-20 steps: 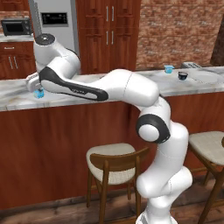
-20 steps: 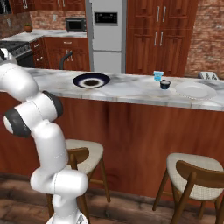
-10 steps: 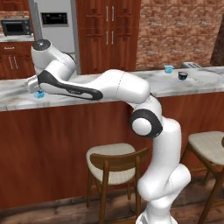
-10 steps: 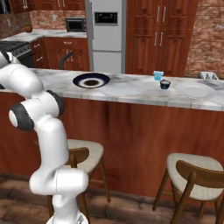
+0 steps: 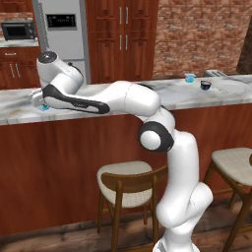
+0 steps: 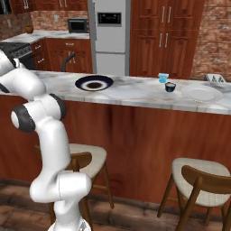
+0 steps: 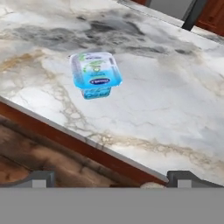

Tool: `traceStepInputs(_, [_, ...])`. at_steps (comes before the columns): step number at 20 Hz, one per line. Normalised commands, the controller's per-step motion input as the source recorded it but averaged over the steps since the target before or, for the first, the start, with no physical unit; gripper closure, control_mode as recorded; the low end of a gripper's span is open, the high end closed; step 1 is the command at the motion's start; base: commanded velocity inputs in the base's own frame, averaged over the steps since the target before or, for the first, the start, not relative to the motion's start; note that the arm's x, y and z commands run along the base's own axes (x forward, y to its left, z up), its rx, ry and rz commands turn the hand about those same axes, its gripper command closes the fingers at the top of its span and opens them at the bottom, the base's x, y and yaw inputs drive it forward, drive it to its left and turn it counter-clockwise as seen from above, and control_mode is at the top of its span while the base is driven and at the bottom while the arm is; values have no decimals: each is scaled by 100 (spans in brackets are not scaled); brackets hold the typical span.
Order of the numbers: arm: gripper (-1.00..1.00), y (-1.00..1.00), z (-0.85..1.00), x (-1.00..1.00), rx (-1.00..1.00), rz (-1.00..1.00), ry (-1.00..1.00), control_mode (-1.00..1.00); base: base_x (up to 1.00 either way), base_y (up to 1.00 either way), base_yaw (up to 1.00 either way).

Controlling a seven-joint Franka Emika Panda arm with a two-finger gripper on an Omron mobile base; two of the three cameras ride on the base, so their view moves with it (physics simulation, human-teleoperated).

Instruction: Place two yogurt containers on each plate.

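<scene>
**Edge-side cup could be knocked off the table**

The fingers (image 7: 109,178) stand wide apart and empty, short of the small light-blue, translucent squarish yogurt cup (image 7: 95,75). That cup sits on the grey-veined marble table (image 7: 166,109), near its front edge. A skewed descent could nudge it over that edge. Farther along the table lie the dark navy round plate (image 6: 94,83), another yogurt cup (image 6: 163,77), and the pale grey-white plate (image 6: 201,93), both plates bare.

yogurt container (image 7: 95,74): light blue | counter (image 7: 166,109): grey-veined marble | dark plate (image 6: 94,83): navy-black
</scene>
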Motion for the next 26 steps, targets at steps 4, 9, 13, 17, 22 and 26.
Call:
traceStepInputs(4, [-100,0,-11,44,4,-2,0,-100,0,0,0])
traceStepInputs(9, [-100,0,-5,36,4,0,4,-100,0,0,0])
traceStepInputs(13, [-100,5,0,18,0,0,11,-100,0,0,0])
traceStepInputs(17, [-100,5,0,9,0,0,16,-100,0,0,0])
traceStepInputs(22, [-100,17,0,1,0,0,12,-100,0,0,0])
traceStepInputs(26, [-100,20,0,0,0,0,0,-100,0,0,0])
